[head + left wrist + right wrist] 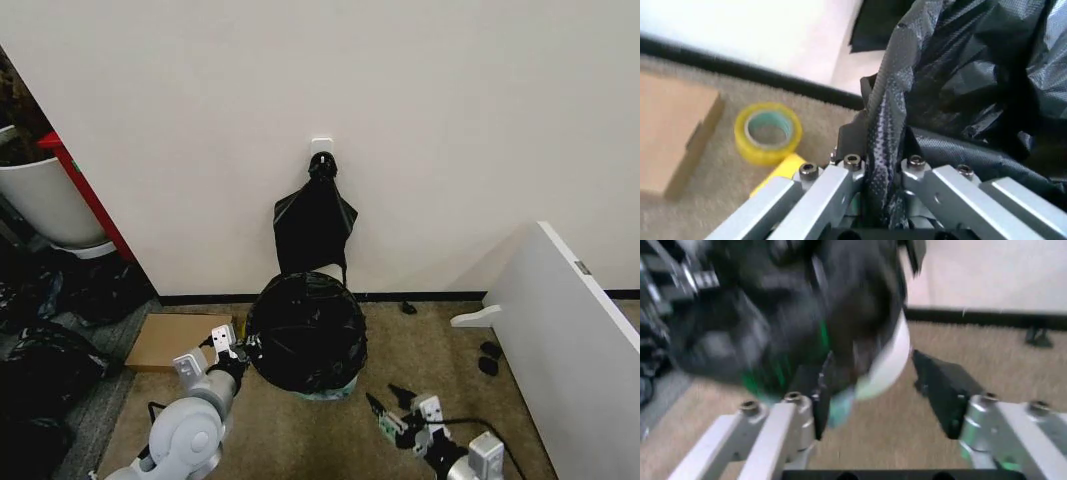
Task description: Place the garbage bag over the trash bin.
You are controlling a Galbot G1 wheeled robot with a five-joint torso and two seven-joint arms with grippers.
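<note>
Black glossy garbage bag covers the trash bin on the carpet by the wall; just a sliver of pale base shows low on the bin's right. Left gripper at the bag's left edge, jaws pinching a fold of bag plastic, clear in left wrist view. Right gripper well above the floor, right of the bin, fingers spread, apart from the bag. Yellow tape roll and cardboard box left of the bin. Another black bag hangs from a white hook on the wall behind.
</note>
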